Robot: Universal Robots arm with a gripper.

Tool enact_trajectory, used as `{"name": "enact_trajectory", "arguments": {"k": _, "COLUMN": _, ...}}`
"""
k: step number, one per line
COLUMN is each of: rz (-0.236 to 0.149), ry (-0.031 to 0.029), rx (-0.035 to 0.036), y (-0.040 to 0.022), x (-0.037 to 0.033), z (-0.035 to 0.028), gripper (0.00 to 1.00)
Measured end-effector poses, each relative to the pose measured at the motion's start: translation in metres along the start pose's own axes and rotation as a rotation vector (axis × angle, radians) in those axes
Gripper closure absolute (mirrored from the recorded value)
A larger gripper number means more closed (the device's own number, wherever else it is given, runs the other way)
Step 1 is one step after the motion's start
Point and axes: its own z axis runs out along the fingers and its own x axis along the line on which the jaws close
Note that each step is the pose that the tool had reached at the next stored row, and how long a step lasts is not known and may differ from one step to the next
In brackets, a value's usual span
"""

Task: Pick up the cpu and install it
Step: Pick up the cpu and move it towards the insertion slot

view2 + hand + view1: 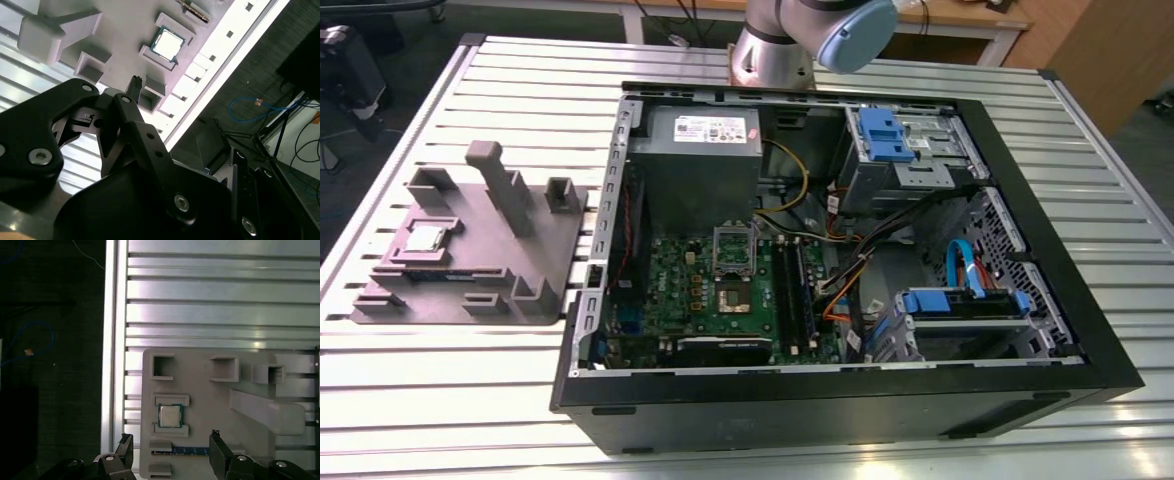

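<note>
First wrist view: cpu parked on the gray fixture, gripper empty

Looking straight down on the cpu, flat and silver side up in a shallow recess of the fixture. Catching the gripper near it, jaws spread wide, gripping nothing, touching nothing. Picking out one fingertip just outside the fixture's edge, the other over the fixture itself. Switching to the exterior view: finding the fixture on the slatted metal table, at the exterior view's left of the open computer case. Placing the cpu well apart from the motherboard and its socket, bracket raised.
</note>
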Motion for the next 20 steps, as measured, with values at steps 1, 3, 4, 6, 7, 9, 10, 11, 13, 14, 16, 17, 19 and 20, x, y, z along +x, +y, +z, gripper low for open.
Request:
{"name": "enact_trajectory", "arguments": {"k": 1, "rz": 0.0, "ry": 0.0, "rx": 0.0, "y": 0.0, "x": 0.0, "z": 0.0009, "gripper": 0.29}}
{"name": "enact_trajectory", "arguments": {"k": 3, "rz": 0.0, "ry": 0.0001, "rx": 0.0, "y": -0.0001, "x": 0.0, "z": 0.0022, "gripper": 0.29}}
{"name": "enact_trajectory", "arguments": {"k": 4, "rz": 0.0, "ry": 0.0, "rx": 0.0, "y": -0.0002, "x": 0.0, "z": 0.0028, "gripper": 0.29}}
{"name": "enact_trajectory", "arguments": {"k": 6, "rz": 0.0, "ry": 0.0001, "rx": 0.0001, "y": -0.0002, "x": 0.0, "z": 0.0041, "gripper": 0.29}}
{"name": "enact_trajectory", "arguments": {"k": 7, "rz": 0.0, "ry": 0.0003, "rx": 0.0002, "y": -0.0002, "x": 0.0, "z": 0.0042, "gripper": 0.29}}
{"name": "enact_trajectory", "arguments": {"k": 9, "rz": 0.0, "ry": 0.0001, "rx": 0.0001, "y": -0.0002, "x": 0.0, "z": 0.0049, "gripper": 0.29}}
{"name": "enact_trajectory", "arguments": {"k": 10, "rz": 0.0, "ry": 0.0, "rx": 0.0, "y": -0.0002, "x": 0.0, "z": 0.0052, "gripper": 0.29}}
{"name": "enact_trajectory", "arguments": {"k": 11, "rz": 0.0, "ry": 0.0001, "rx": 0.0, "y": -0.0002, "x": 0.0, "z": 0.0051, "gripper": 0.29}}
{"name": "enact_trajectory", "arguments": {"k": 13, "rz": 0.0, "ry": 0.0001, "rx": 0.0001, "y": -0.0003, "x": 0.0, "z": 0.0052, "gripper": 0.29}}
{"name": "enact_trajectory", "arguments": {"k": 14, "rz": 0.0, "ry": 0.0001, "rx": 0.0, "y": -0.0003, "x": 0.0, "z": 0.0052, "gripper": 0.29}}
{"name": "enact_trajectory", "arguments": {"k": 16, "rz": 0.0, "ry": 0.0001, "rx": 0.0001, "y": -0.0003, "x": 0.0, "z": 0.0052, "gripper": 0.29}}
{"name": "enact_trajectory", "arguments": {"k": 17, "rz": 0.0, "ry": 0.0001, "rx": 0.0, "y": -0.0003, "x": 0.0, "z": 0.0052, "gripper": 0.29}}
{"name": "enact_trajectory", "arguments": {"k": 19, "rz": 0.0, "ry": -0.0001, "rx": 0.0, "y": -0.0003, "x": 0.0, "z": 0.0055, "gripper": 0.29}}
{"name": "enact_trajectory", "arguments": {"k": 20, "rz": 0.0, "ry": -0.0005, "rx": -0.0003, "y": -0.0003, "x": 0.0, "z": 0.0064, "gripper": 0.29}}
